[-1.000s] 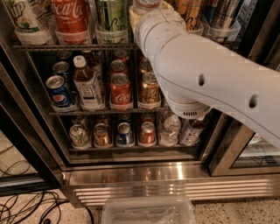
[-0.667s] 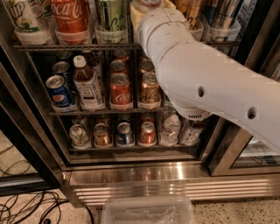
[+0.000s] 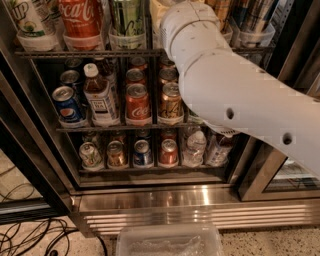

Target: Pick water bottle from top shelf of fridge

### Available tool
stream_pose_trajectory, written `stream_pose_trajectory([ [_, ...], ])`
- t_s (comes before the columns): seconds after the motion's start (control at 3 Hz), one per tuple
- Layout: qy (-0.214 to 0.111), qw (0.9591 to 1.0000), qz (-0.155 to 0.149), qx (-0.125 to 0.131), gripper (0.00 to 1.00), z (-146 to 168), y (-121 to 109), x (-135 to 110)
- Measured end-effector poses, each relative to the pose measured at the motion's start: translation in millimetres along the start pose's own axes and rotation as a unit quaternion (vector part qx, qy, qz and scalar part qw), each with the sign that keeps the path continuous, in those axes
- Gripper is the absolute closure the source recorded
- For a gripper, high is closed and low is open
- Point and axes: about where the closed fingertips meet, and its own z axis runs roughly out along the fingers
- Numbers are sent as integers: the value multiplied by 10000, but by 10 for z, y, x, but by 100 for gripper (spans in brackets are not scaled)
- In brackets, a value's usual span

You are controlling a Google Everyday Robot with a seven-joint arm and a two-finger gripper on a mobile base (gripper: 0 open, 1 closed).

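In the camera view, the fridge (image 3: 200, 199) is seen with its doorway open. It is bounded on the left by a slanting black frame edge, on the right by a glass door (image 3: 285, 175), and below by the shiny steel base. The right half of the opening is filled by the white arm (image 3: 225, 90), which is stretched up and left to the top shelf (image 3: 50, 52). The left columns of the racks are left unobstructed.

The gripper is carried beyond the upper edge of the frame, above the arm's end at the top shelf, so whether it is open or closed cannot be told. The water bottle cannot be picked out with certainty. The slot between the green tall can (image 3: 126, 17) and the clear holder (image 3: 247, 35) on the right is covered by the arm, and only a pale shape (image 3: 156, 11) is shown there.

"Coca-Cola" script is read on the tall red can (image 3: 80, 20) on the top shelf and on the short red can (image 3: 137, 102) on the middle rack. The Pepsi globe is seen on the blue can (image 3: 67, 105), just beside a brown-drink bottle (image 3: 97, 97) whose white label cannot be read. The print on the gold can (image 3: 171, 102) is illegible.

Short cans and small clear bottles (image 3: 194, 147) are lined along the bottom rack. A clear tub (image 3: 170, 242) and cables (image 3: 30, 235) are seen on the floor in front of the base.
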Motion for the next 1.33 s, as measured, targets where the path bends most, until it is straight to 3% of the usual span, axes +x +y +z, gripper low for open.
stream_pose_trajectory([
  [0.67, -167, 9996, 211, 39, 100, -82, -55, -174],
  [1.0, -88, 9994, 323, -24, 100, -179, -91, -329],
  [1.33, 312, 9974, 623, -168, 100, -349, -168, -376],
])
